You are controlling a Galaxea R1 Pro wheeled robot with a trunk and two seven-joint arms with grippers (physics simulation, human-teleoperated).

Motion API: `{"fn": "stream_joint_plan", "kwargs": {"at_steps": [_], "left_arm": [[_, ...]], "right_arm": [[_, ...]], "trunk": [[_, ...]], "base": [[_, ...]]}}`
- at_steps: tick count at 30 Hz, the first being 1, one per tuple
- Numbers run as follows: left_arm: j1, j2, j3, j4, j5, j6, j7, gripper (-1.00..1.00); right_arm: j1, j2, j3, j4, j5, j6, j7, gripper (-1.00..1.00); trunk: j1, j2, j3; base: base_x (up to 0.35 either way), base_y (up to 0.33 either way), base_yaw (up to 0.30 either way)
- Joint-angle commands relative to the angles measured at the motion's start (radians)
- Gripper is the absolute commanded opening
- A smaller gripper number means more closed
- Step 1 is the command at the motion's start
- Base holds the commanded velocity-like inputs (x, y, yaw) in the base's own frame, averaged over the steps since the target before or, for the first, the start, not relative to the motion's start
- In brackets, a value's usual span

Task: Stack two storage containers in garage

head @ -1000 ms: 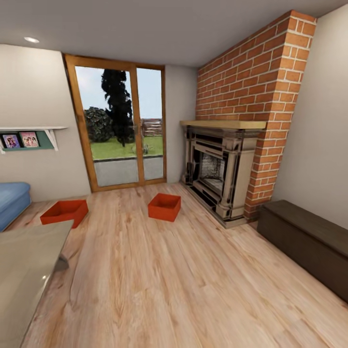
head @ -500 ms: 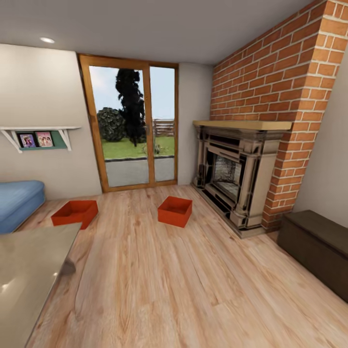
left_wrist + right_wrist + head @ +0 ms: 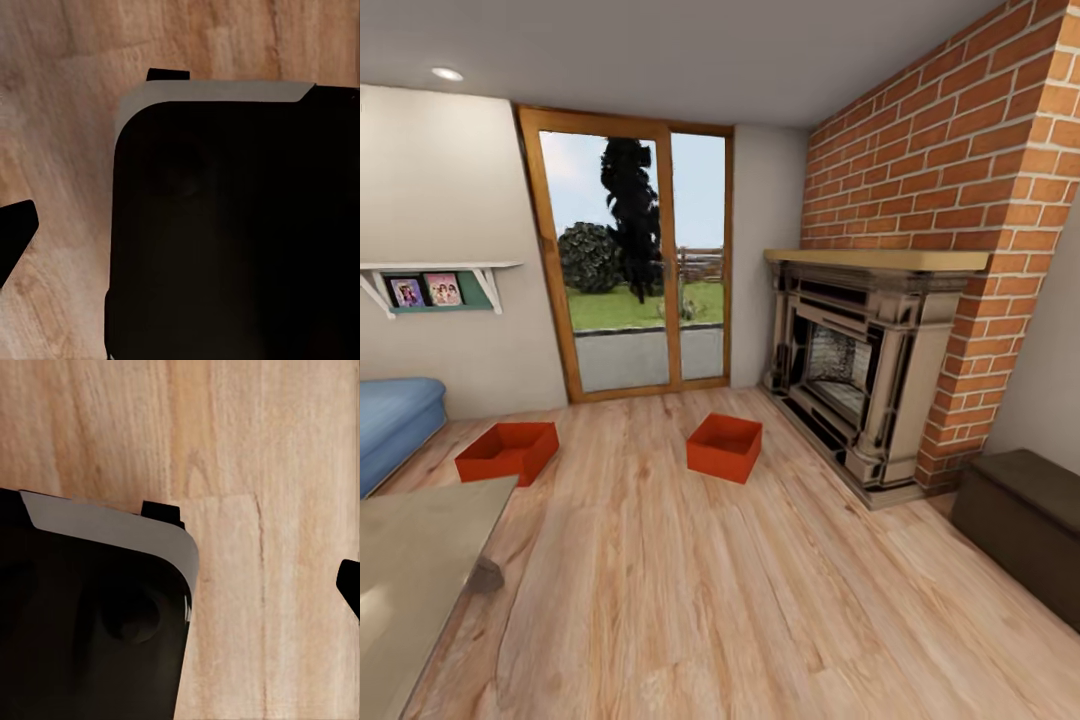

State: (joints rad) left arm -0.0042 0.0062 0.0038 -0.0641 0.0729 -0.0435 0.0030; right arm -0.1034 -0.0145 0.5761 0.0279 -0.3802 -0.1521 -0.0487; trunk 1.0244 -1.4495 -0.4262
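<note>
Two orange-red storage containers lie open-topped on the living room's light wood floor in the head view. One container (image 3: pixel 507 451) sits at the left near the blue sofa (image 3: pixel 395 420). The other container (image 3: pixel 725 446) sits mid-room in front of the glass door (image 3: pixel 630 260). Both are some way ahead of me. In the left wrist view my left gripper (image 3: pixel 90 154) is open over bare planks, beside a dark part of the robot's body (image 3: pixel 232 232). In the right wrist view my right gripper (image 3: pixel 255 547) is likewise open over planks.
A brick-topped fireplace (image 3: pixel 860 370) juts out along the right wall, with a dark low bench (image 3: pixel 1025 530) nearer to me. A pale glossy tabletop (image 3: pixel 410 570) fills the near left corner. A wall shelf (image 3: pixel 435 285) holds photos. Open floor runs between me and the containers.
The head view has turned a little left and moved forward, so the fireplace looks larger and further right. The containers have kept their places on the floor.
</note>
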Motion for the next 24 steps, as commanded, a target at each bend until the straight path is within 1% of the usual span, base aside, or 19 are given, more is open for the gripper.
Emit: {"fn": "stream_joint_plan", "kwargs": {"at_steps": [1,11,15,24], "left_arm": [[0.0,0.0,-0.001,0.0,0.007,-0.003,0.0,1.0],[0.0,0.0,-0.001,0.0,0.007,-0.003,0.0,1.0],[0.0,0.0,-0.001,0.0,0.007,-0.003,0.0,1.0],[0.0,0.0,-0.001,0.0,0.007,-0.003,0.0,1.0]], "right_arm": [[-0.001,0.0,0.008,0.003,-0.008,-0.006,-0.001,1.0],[-0.001,-0.001,0.007,0.003,-0.009,-0.006,-0.001,1.0],[-0.001,-0.002,0.007,0.003,-0.009,-0.006,-0.001,1.0],[-0.001,-0.002,0.007,0.003,-0.009,-0.006,-0.001,1.0]], "trunk": [[0.001,0.0,-0.001],[0.001,0.0,-0.001],[0.001,0.0,-0.001],[0.001,0.0,-0.001]], "base": [[0.321,0.0,0.181],[0.321,0.0,0.245],[0.321,0.0,0.068],[0.321,0.0,0.006]]}}
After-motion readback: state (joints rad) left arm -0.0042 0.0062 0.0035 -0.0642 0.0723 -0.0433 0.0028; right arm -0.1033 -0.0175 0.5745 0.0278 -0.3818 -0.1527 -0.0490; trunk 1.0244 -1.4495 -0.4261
